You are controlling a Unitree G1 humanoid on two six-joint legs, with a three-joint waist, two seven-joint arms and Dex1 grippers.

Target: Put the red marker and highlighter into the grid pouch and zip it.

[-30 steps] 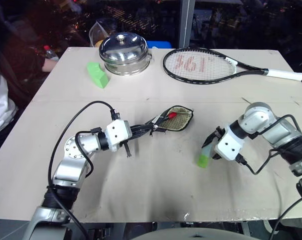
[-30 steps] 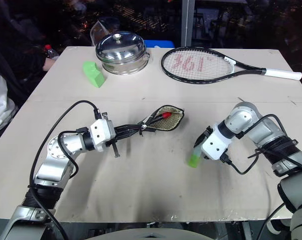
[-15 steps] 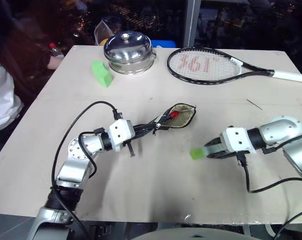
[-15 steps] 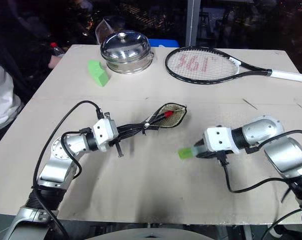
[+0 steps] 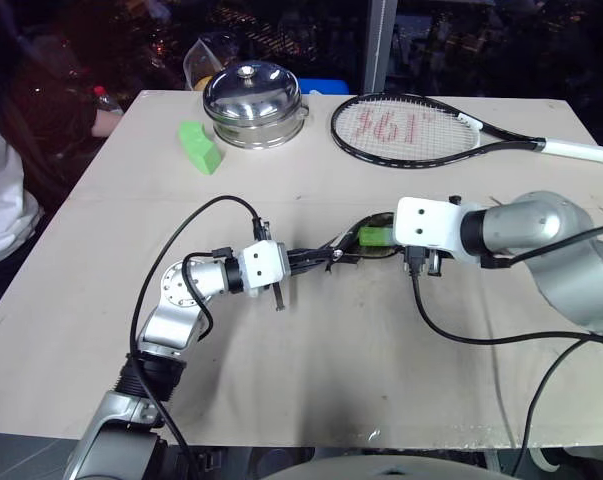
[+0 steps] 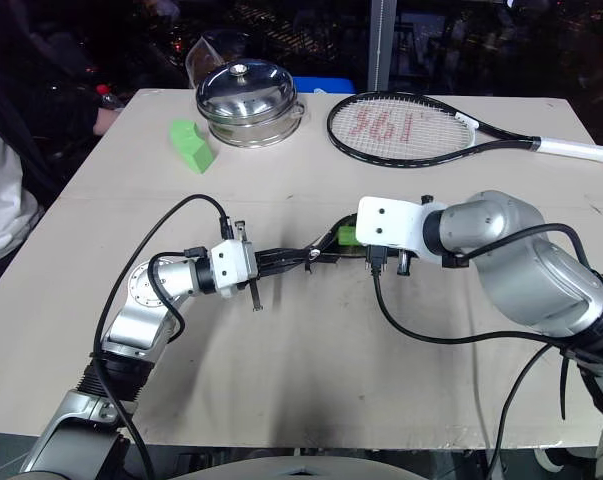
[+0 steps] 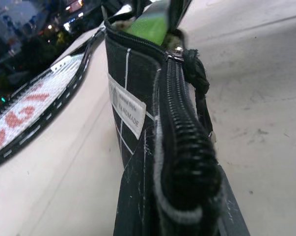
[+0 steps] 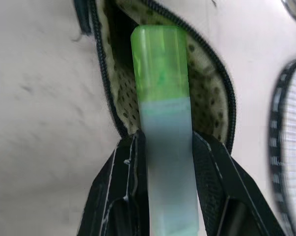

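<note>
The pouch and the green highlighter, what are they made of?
The grid pouch looks like soft woven black fabric with white lines, a stitched white label and a toothed black zipper; its lining seems a speckled tan cloth. The highlighter looks like smooth plastic: a cloudy pale body you can half see through and a shiny bright green end.

Dim lab, test table (image 5: 311, 400), odd props

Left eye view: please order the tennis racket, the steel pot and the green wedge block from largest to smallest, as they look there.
1. tennis racket
2. steel pot
3. green wedge block

All three lie at the table's far side, so nearness hardly affects the order.
</note>
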